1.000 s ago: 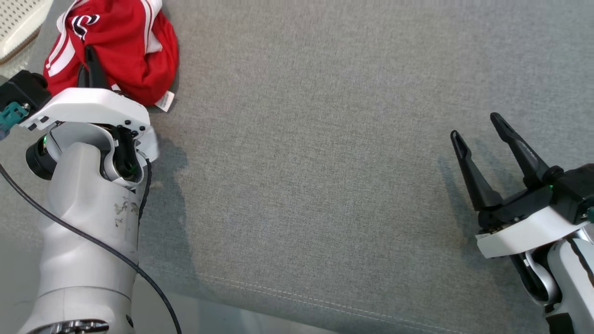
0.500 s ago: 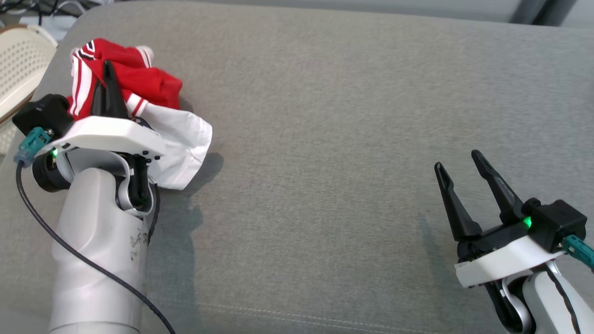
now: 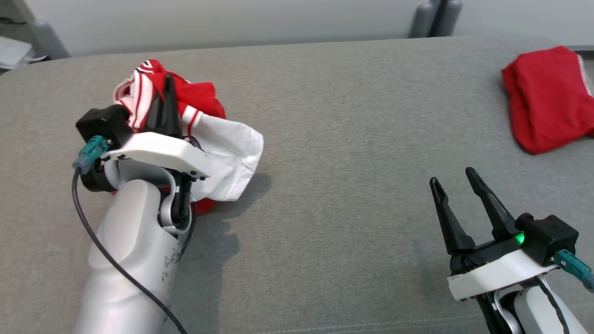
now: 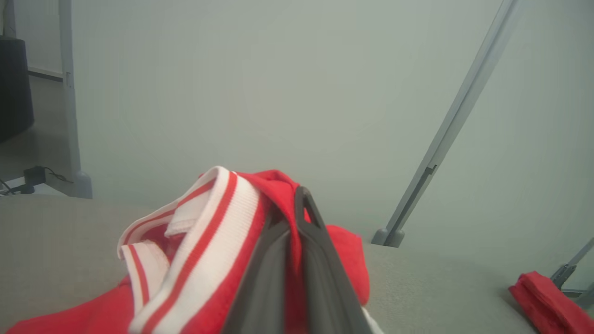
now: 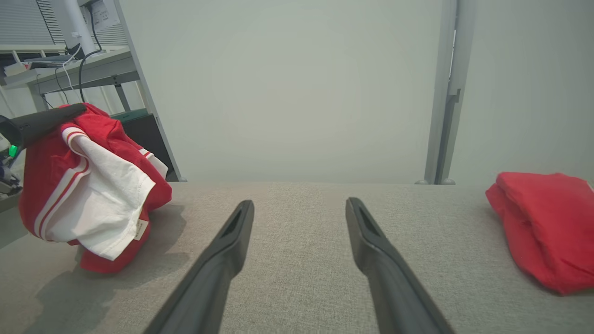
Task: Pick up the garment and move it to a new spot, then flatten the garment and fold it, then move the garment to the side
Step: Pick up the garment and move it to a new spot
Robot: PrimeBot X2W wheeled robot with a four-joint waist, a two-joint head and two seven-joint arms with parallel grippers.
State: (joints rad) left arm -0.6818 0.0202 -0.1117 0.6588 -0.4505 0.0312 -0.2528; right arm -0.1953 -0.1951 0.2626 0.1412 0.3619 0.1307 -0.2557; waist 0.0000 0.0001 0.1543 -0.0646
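The left end effector [image 3: 166,90] is clamping the red-and-white garment [image 3: 229,150], which is now hanging bunched from it, mostly off the grey surface [image 3: 334,195] rather than lying there as 1 second ago. The right end effector [image 3: 451,177] is waiting wide and empty. Pickup looks done; relocating is likely underway.

Bright, even, diffuse light, no glare. In the head view, soft grey shadows lie on the fabric surface [image 3: 348,162] toward its near edge, beside the left arm [image 3: 125,241] and under the garment [image 3: 204,102]. A small green lamp [image 3: 519,239] glows on the right gripper [image 3: 451,176]. The left wrist view is hazy: the fingers [image 4: 320,278] of the left gripper [image 4: 294,218] and the cloth near the lens are blurred. A post [image 4: 445,134] near that view's side slants.
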